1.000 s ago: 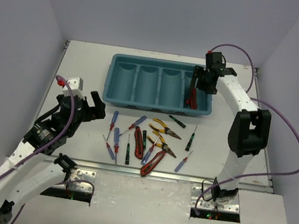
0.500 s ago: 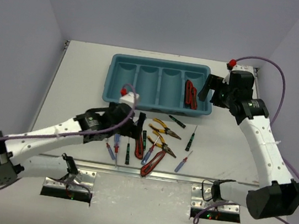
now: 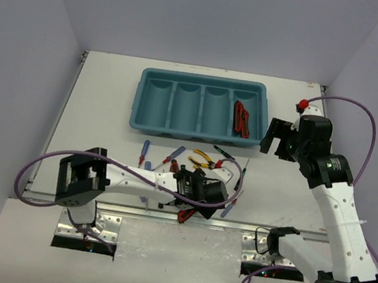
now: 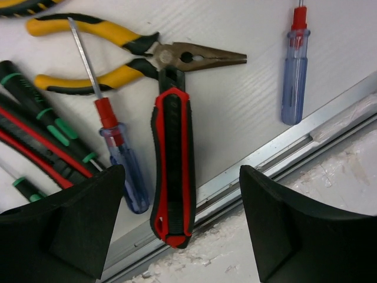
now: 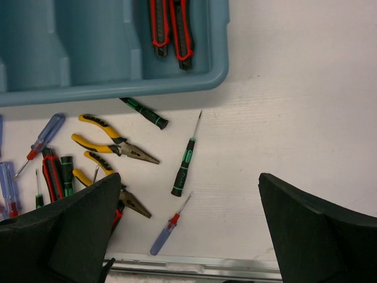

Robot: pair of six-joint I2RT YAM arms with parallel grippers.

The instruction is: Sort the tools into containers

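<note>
The knife is red and black. It lies flat on the desk, on the near side of the tray and well apart from it. It is close to the metal strip at the desk's edge.

The left fingers are wide apart, one on each side of the knife, and they hold nothing. I think they are set this way so they can come down and close on its long handle.

The far end of the knife touches the yellow pliers at their joint. A blue screwdriver lies just beside the knife, between it and one finger. A grab could bump both of them.

Two more knives lie side by side in the slot at the right end of the tray. I see no tools in the other three slots. So I think each kind of tool gets its own slot, and this knife belongs with those two.

The right fingers are apart too, and empty. They hang in the air just off the right end of the tray and look down. Below them a green screwdriver lies near the tray, on its near side. More tools lie mixed in a pile there, waiting to be sorted.

I cannot read any words, names or labels on the tools or the tray.
</note>
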